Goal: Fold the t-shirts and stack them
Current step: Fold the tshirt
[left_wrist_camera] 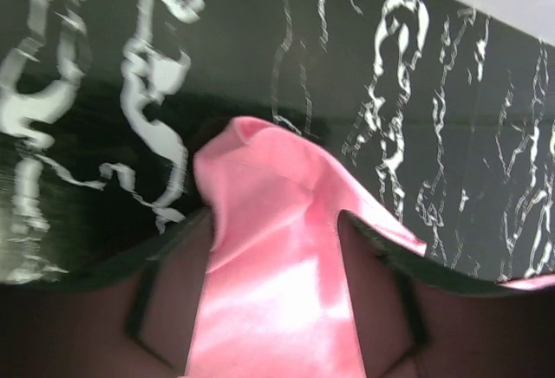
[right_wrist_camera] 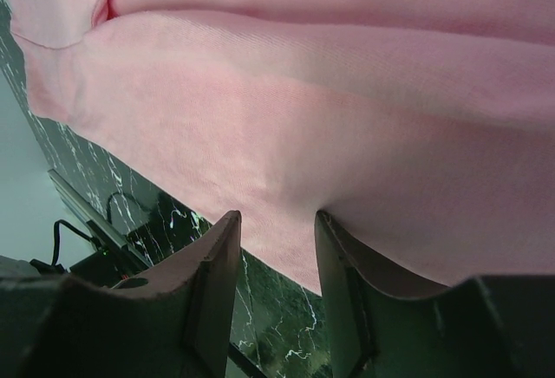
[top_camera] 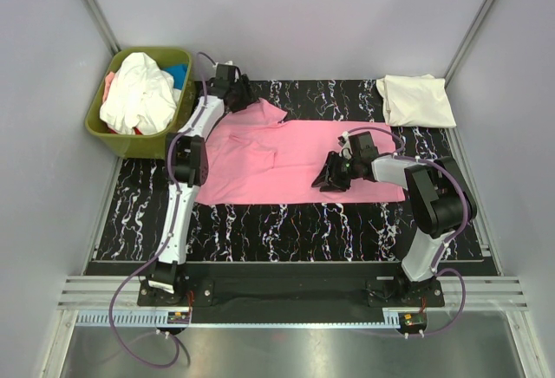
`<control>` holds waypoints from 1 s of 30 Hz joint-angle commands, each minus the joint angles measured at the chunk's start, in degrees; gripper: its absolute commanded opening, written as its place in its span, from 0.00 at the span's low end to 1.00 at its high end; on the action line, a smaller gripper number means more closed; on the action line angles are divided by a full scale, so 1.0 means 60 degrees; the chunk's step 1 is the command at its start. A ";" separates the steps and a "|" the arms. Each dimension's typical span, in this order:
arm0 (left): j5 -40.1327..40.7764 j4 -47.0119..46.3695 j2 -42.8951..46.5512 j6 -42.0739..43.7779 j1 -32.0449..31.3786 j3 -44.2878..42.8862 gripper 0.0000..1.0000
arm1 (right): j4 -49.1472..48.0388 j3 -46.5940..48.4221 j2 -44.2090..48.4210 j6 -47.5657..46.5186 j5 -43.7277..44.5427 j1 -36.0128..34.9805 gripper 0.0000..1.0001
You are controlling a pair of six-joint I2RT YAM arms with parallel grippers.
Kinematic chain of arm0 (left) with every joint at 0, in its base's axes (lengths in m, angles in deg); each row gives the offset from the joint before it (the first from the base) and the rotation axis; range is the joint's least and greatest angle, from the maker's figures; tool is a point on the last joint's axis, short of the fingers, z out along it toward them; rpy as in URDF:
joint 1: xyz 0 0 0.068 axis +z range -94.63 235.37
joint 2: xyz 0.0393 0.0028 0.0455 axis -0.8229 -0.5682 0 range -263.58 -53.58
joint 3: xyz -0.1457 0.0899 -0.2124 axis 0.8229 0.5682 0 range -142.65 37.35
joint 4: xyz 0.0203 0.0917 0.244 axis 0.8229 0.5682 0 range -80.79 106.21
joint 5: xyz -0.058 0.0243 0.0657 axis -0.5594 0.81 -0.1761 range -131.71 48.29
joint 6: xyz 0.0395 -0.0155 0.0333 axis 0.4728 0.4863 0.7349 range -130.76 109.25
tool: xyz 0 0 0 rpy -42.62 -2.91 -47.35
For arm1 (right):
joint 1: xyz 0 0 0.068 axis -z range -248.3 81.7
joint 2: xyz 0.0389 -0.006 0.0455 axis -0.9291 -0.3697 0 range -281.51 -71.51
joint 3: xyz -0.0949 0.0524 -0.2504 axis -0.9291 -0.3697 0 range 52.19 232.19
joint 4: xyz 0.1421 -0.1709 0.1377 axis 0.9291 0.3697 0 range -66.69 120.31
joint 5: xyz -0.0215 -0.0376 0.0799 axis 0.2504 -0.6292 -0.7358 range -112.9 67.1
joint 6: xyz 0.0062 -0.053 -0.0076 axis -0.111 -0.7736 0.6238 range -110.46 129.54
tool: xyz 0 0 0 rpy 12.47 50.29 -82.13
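Note:
A bright pink t-shirt lies spread flat on the black marbled mat. My left gripper is at its far left sleeve. In the left wrist view that gripper is open, and bunched pink cloth fills the gap between the jaws. My right gripper rests on the shirt near its front hem. In the right wrist view it is open, its fingertips at the edge of the pink cloth, with bare mat showing between them. A folded cream t-shirt lies at the back right.
An olive-green bin stands at the back left, on the mat. It holds a crumpled white t-shirt and something blue. Grey walls close in the sides and back. Both arm bases are bolted at the near edge.

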 commanded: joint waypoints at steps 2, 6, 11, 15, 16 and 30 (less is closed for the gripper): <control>-0.0498 -0.0083 0.0043 -0.0061 -0.0004 0.0464 0.47 | -0.0180 0.0191 -0.0078 -0.0018 -0.0172 0.0060 0.47; -0.0556 -0.0127 0.0029 -0.0075 -0.0004 0.0479 0.12 | -0.0166 0.0191 -0.0093 -0.0003 -0.0173 0.0075 0.47; -0.0688 -0.0551 0.0131 -0.0105 0.0026 0.0713 0.00 | -0.0166 0.0220 -0.0137 -0.0003 -0.0173 0.0075 0.47; -0.1156 -0.0947 0.0364 -0.0192 0.0142 0.0976 0.00 | -0.0166 0.0191 -0.0093 -0.0003 -0.0158 0.0089 0.47; -0.1244 -0.1151 0.0569 -0.0207 0.0157 0.1325 0.00 | -0.0180 0.0176 -0.0093 -0.0018 -0.0158 0.0089 0.47; -0.1464 -0.0567 0.3586 0.0774 0.0363 0.2743 0.00 | -0.0180 0.0030 0.0141 0.0040 -0.0012 0.0236 0.47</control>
